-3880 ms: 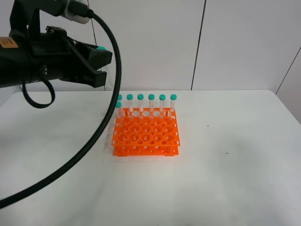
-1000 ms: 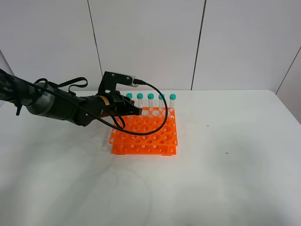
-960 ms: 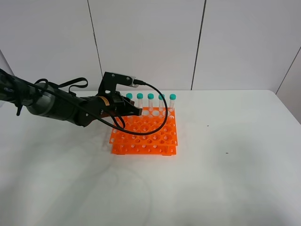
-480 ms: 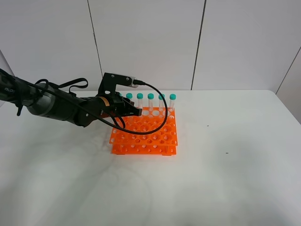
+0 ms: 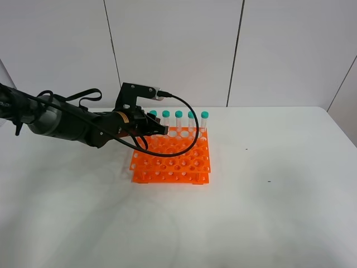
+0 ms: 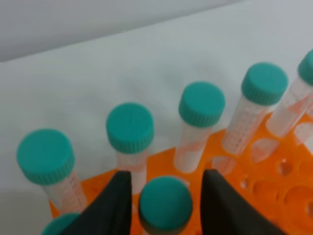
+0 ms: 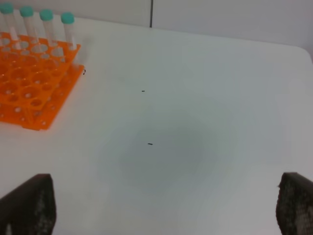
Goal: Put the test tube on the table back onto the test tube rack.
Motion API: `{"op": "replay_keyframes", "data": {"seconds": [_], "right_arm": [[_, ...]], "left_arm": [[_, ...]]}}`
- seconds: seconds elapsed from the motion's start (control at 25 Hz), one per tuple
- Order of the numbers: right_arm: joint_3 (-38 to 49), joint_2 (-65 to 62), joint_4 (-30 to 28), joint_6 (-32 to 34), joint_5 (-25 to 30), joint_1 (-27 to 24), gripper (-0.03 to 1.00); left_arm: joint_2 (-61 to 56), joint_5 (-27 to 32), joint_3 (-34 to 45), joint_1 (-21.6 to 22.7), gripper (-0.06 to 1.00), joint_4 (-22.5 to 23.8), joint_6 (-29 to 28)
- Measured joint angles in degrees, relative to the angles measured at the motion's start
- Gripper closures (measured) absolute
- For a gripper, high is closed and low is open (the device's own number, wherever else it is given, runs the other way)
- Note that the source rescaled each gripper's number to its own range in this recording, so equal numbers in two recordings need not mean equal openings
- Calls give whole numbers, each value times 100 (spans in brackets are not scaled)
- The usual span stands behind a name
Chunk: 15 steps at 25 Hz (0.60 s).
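Note:
The orange test tube rack (image 5: 173, 162) stands on the white table (image 5: 268, 195). Several teal-capped tubes (image 5: 191, 121) stand in its back row. My left gripper (image 5: 159, 129) hovers over the rack's back left corner. In the left wrist view its fingers (image 6: 115, 205) stand on either side of one test tube (image 6: 165, 203). This tube stands upright in the rack (image 6: 244, 171), one row in front of the back-row tubes (image 6: 201, 105). A narrow gap shows on each side of its cap. My right gripper (image 7: 161, 210) is open and empty, far right of the rack (image 7: 29, 83).
The left arm and its black cable (image 5: 187, 134) loop over the rack's back half. White wall panels (image 5: 178, 50) rise behind the table. Small dark specks (image 7: 149, 143) lie on the table to the right of the rack.
The left arm came down from near the camera to the rack's back left corner. In the last half second it rose slightly. The rack sits slightly further left than at first.

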Motion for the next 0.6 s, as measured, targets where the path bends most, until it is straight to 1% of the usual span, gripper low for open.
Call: {"op": "replay_keyframes", "data": {"seconds": [0.24,0.36,0.4,0.44,0.52,0.56,0.6], "right_arm": [[0,0,0,0,0,0,-3],[0,0,0,0,0,0,-3],[0,0,0,0,0,0,-3],[0,0,0,0,0,0,-3],[0,0,0,0,0,0,-3],[0,0,0,0,0,0,-3],[0,0,0,0,0,0,-3]], "left_arm": [[-521,349,0,0,66,0,0],[-1038,706,0,0,65,0,0],[-1254,850,0,0,60,0,0],[-1439,1003,0,0,53,0,0],[-1859,1462,0,0,27,0,0],[-2046,1774,-16,0,12,0,-5],[-2180,2155,-61,0,6,0,-22]]}}
